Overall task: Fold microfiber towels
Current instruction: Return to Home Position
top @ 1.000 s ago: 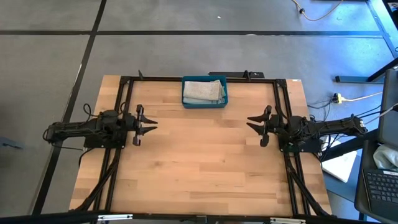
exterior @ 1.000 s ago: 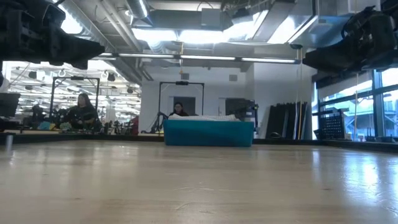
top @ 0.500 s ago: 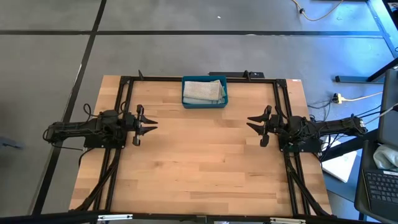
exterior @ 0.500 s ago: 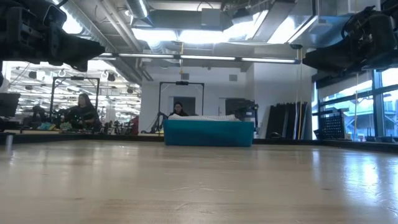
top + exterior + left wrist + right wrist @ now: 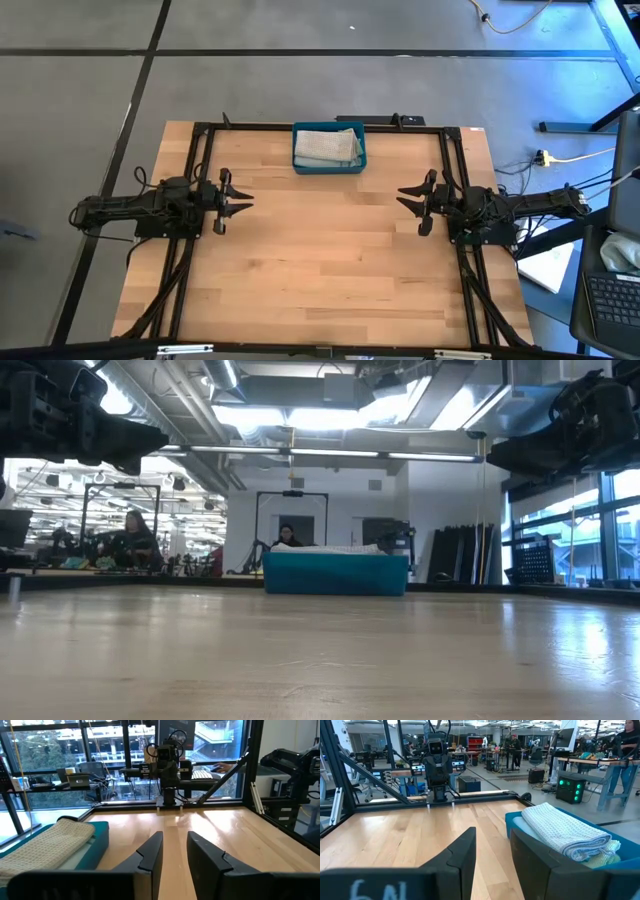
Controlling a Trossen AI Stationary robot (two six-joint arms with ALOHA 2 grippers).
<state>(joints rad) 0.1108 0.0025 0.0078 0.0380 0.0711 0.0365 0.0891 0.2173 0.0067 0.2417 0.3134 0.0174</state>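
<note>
Left gripper point(image 5: 240, 203): over the left side of the table point(image 5: 320, 270). Fingers point(image 5: 150, 854) parted by a narrow gap, nothing between them, touching nothing.

Right gripper point(image 5: 405, 198): over the right side, facing the left one. Fingers point(image 5: 462, 851) likewise slightly apart, empty.

Microfiber towels point(image 5: 327, 146): folded and stacked in the blue bin point(image 5: 329, 169) at the middle of the far edge, well apart from both grippers. Top one pale grey-beige, waffle-textured.

Writing: pale characters on the right gripper's housing, too blurred to read.

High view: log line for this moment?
left gripper open, empty, left side | right gripper open, empty, right side | folded microfiber towels in teal-blue rectangular plastic bin
</note>
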